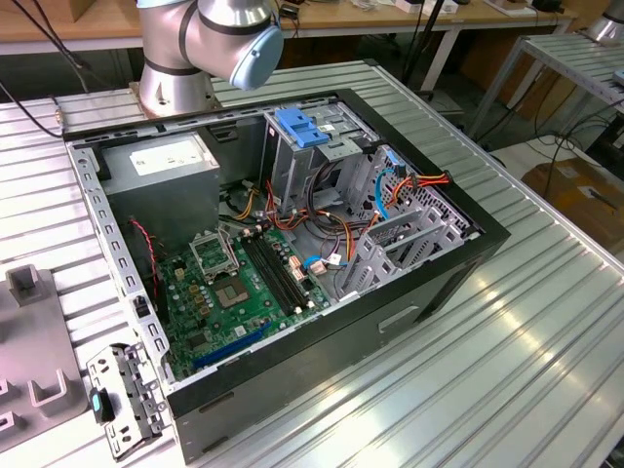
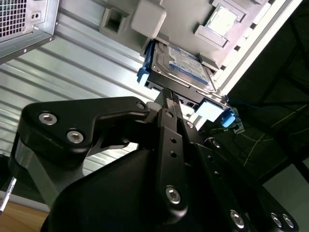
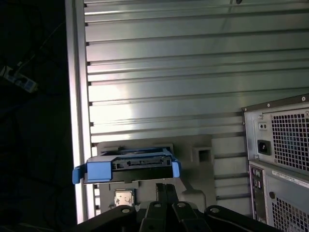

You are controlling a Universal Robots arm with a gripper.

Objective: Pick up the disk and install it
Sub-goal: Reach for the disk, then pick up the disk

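Two wrist views put the disk (image 2: pixel 183 65) in front of you. It stands on edge in a grey holder (image 3: pixel 193 142) that sits on the ribbed metal worktop (image 3: pixel 169 72), close to the worktop's edge, with darkness beyond. The disk's dark body is framed by blue rails (image 3: pixel 99 172) (a blue tab juts out at each end). In the second wrist view its labelled face is turned sideways.

Your hand (image 2: pixel 168 94) is closed, its two slim black fingers pressed together with nothing between them. In the first wrist view the fingertips (image 3: pixel 159 191) sit just beside the disk's near edge, over the holder. In the second wrist view they overlap that edge. You cannot tell from either view whether they touch the disk, but they are not gripping it.

In the exterior view the computer case (image 1: pixel 322 366) lies open on the same worktop, with the arm (image 1: pixel 214 39) rising behind it. Inside you can see a green circuit board (image 1: pixel 244 283), a grey power supply box (image 1: pixel 166 161) and a tall metal cage (image 1: pixel 292 180) with a blue latch (image 1: pixel 302 127) on top. Bundles of coloured wires (image 1: pixel 341 229) run between the cage and the board. Both wrist views catch the case's vented back panel (perforated grille, a power socket) standing near the holder, off to one side of the disk.
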